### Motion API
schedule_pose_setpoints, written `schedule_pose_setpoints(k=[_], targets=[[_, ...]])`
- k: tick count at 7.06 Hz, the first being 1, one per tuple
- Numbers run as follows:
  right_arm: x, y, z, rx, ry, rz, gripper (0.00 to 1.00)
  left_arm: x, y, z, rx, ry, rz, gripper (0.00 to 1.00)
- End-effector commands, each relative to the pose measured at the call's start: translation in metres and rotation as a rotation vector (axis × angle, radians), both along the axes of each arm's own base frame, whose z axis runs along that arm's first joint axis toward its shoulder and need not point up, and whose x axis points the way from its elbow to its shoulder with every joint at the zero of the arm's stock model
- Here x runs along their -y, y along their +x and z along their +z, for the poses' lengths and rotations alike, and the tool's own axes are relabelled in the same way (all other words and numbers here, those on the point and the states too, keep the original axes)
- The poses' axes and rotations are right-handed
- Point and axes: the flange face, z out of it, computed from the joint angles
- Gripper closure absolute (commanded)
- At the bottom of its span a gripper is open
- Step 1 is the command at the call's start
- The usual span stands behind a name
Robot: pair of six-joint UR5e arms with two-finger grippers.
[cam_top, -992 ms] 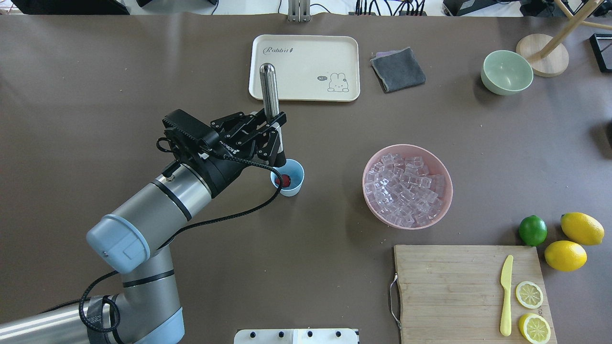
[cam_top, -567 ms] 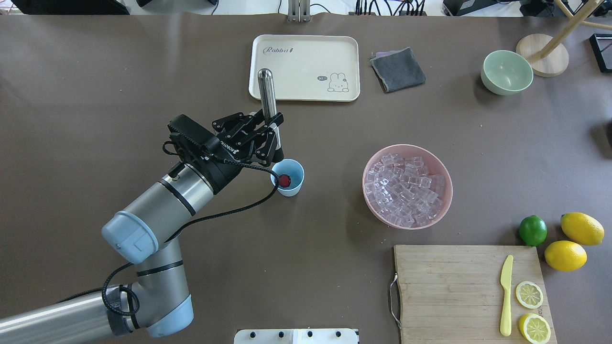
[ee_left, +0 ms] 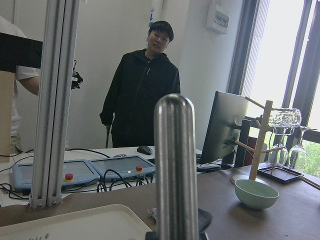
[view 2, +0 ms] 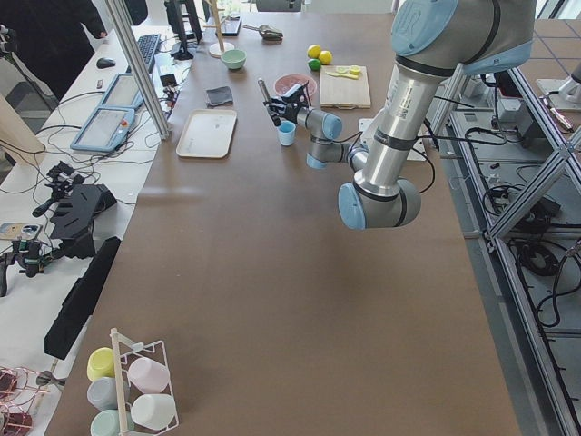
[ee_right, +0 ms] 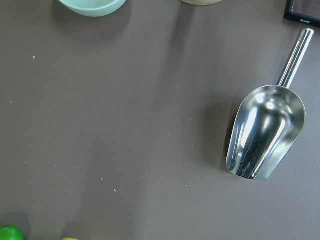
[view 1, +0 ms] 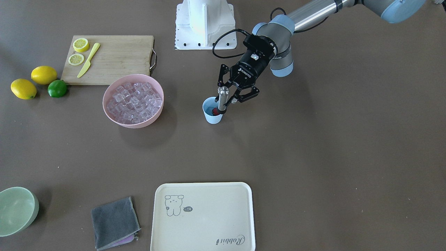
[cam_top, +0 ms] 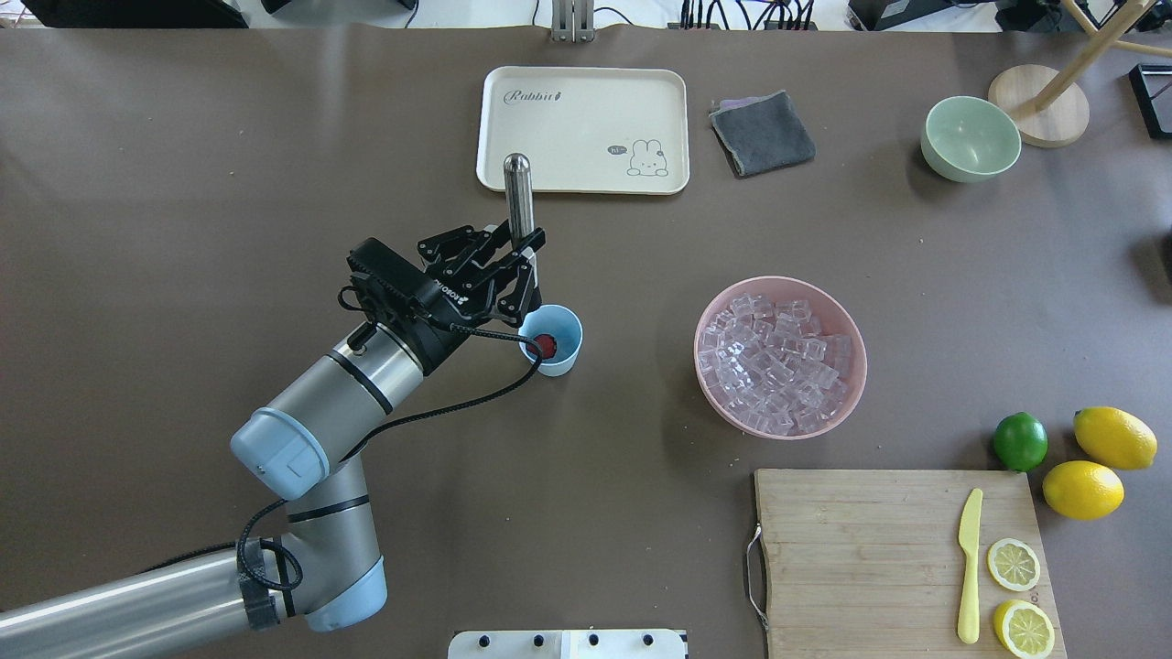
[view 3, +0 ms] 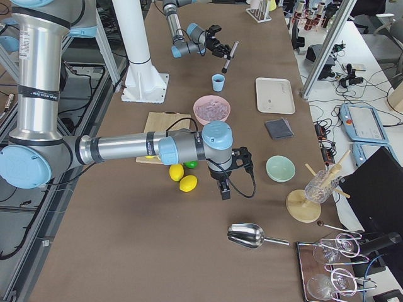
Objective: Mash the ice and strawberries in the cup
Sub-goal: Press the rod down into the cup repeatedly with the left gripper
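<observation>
The left hand (cam_top: 528,261) is clamped on a steel muddler (cam_top: 518,188), which it holds nearly upright with the dark lower end still above the pale-blue cup (cam_top: 560,366), not yet at the red strawberry (cam_top: 546,345) lying inside against the wall on the arm's side. The cup stands near the middle of the table (cam_top: 275,137), and the ice cubes (cam_top: 778,366) are heaped in the pink bowl (cam_top: 842,407), well apart on the robot's right. The right hand (view 3: 224,189) hangs over the far end of the table beyond the lemons, above a metal scoop (ee_right: 265,135); its fingers are wide apart.
</observation>
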Motion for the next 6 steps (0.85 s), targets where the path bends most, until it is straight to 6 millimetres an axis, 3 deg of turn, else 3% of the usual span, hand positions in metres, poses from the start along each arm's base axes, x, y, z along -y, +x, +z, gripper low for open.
schedule_pose_setpoints(k=[1,2,3,6], targets=[[-0.001,0.0,0.002,-0.002,-0.003,0.0,0.0,-0.011,0.008,-0.009,-0.045,0.02,0.017,1.0],[-0.001,0.0,0.001,-0.001,-0.001,0.0,0.0,-0.011,0.008,-0.018,-0.061,0.026,0.018,1.0],[-0.001,0.0,0.001,-0.002,-0.003,0.0,0.0,-0.023,0.019,-0.011,-0.047,0.019,0.04,1.0],[0.002,0.0,0.003,-0.002,-0.006,0.0,0.0,-0.026,0.036,0.009,-0.01,-0.015,0.014,1.0]])
